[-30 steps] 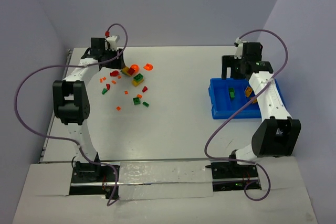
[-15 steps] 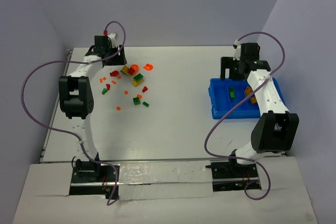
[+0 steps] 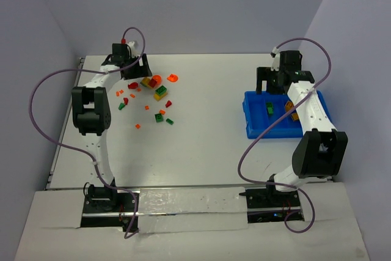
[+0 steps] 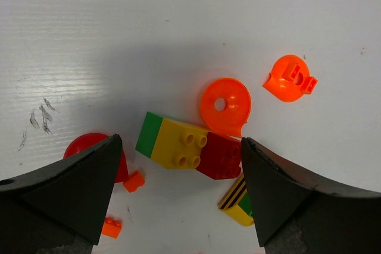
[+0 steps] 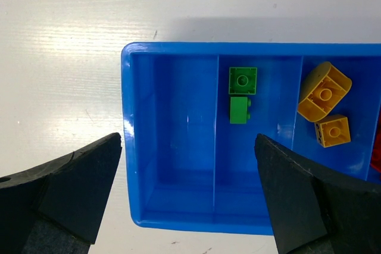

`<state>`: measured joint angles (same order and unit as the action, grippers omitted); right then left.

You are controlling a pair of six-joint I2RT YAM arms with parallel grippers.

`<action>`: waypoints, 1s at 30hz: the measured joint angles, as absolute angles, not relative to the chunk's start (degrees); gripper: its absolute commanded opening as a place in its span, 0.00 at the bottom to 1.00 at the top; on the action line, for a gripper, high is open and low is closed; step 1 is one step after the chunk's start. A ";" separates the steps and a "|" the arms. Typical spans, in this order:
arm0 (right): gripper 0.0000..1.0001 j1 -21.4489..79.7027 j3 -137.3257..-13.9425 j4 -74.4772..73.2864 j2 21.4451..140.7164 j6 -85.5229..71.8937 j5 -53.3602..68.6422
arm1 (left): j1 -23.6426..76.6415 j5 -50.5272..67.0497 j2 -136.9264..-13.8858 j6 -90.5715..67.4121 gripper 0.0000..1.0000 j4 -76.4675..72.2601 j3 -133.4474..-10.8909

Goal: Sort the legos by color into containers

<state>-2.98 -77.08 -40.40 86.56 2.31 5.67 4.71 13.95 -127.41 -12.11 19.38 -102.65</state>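
Loose legos [image 3: 153, 97] in red, green, yellow and orange lie scattered at the table's back left. My left gripper [image 3: 130, 71] hangs open and empty above their far edge. In the left wrist view its jaws [image 4: 180, 147] straddle a joined yellow-and-green brick [image 4: 172, 144] and a red brick [image 4: 220, 156], with an orange round piece [image 4: 225, 106] just beyond. My right gripper [image 3: 269, 84] is open and empty over the blue bin [image 3: 253, 129]. The right wrist view [image 5: 188, 141] shows two green bricks [image 5: 243, 80] in the middle compartment and two yellow ones [image 5: 324, 90] to their right. The leftmost compartment [image 5: 172, 141] holds nothing.
A second orange piece [image 4: 290, 78] lies apart at the back. A red dome [image 4: 80, 146] and small orange bricks [image 4: 134, 181] sit by the left finger. A striped yellow piece [image 4: 235, 200] lies by the right finger. Walls stand close behind and on both sides.
My left arm's elbow has swung right and the left gripper has edged toward the lego pile. The right arm has shifted slightly over the bin. No lego has moved.
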 measured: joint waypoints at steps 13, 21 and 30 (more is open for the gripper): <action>1.00 -2.96 -76.44 -40.73 87.37 2.15 5.69 | 4.69 19.78 -128.46 -11.33 0.82 19.65 -102.74; 1.00 -2.96 -76.44 -40.77 87.57 2.13 5.72 | 4.78 24.40 -128.44 -8.46 0.77 20.75 -100.12; 1.00 -2.96 -76.44 -41.14 87.57 2.13 5.74 | 4.92 28.73 -121.38 -6.18 0.73 20.44 -88.41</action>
<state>-2.96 -76.44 -41.14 87.57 2.13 5.74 4.92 28.73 -121.38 -6.18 20.44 -88.41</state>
